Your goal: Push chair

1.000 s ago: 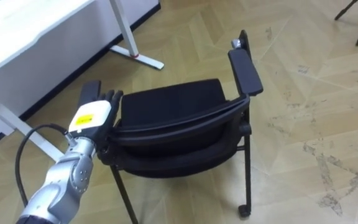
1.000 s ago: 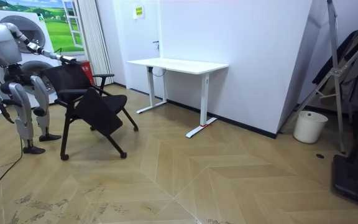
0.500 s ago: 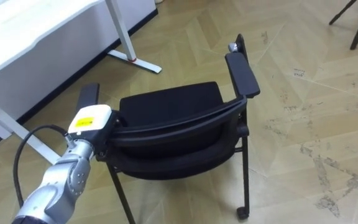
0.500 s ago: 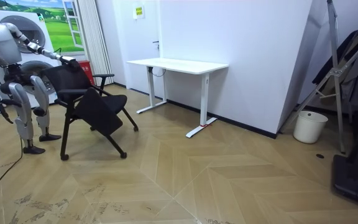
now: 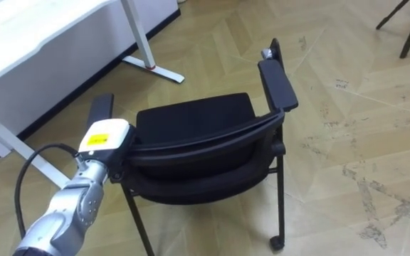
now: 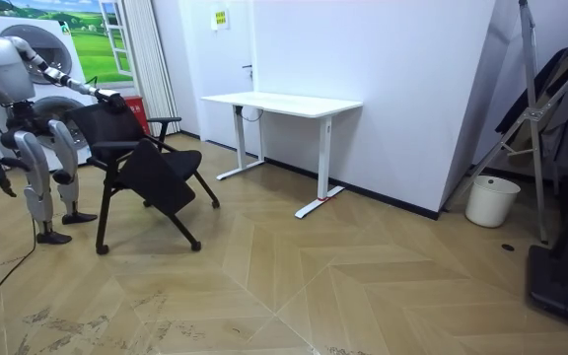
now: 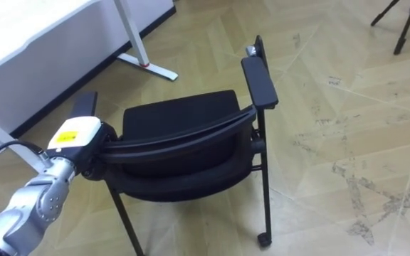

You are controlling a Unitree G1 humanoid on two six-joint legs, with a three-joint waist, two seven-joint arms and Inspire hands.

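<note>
A black chair (image 5: pixel 194 121) with two armrests stands on the wooden floor right in front of me, its backrest (image 5: pixel 205 142) nearest to me. My left hand (image 5: pixel 105 139) sits at the backrest's left end, fingers curled over its top edge. In the room view I stand behind the chair (image 6: pixel 136 148) with the left arm stretched out to the left hand (image 6: pixel 106 97) on the backrest. My right hand (image 6: pixel 3 185) hangs open at my side with nothing in it.
A white desk (image 5: pixel 41 28) stands to the left of the chair, its foot (image 5: pixel 155 67) reaching toward the seat. Dark stand legs (image 5: pixel 408 21) rise at the far right. In the room view a white bin (image 6: pixel 491 200) and a rack (image 6: pixel 540 118) stand far off.
My left hand's fingers, straight up against the backrest a second ago, have curled down over its top edge. The chair stays where it was.
</note>
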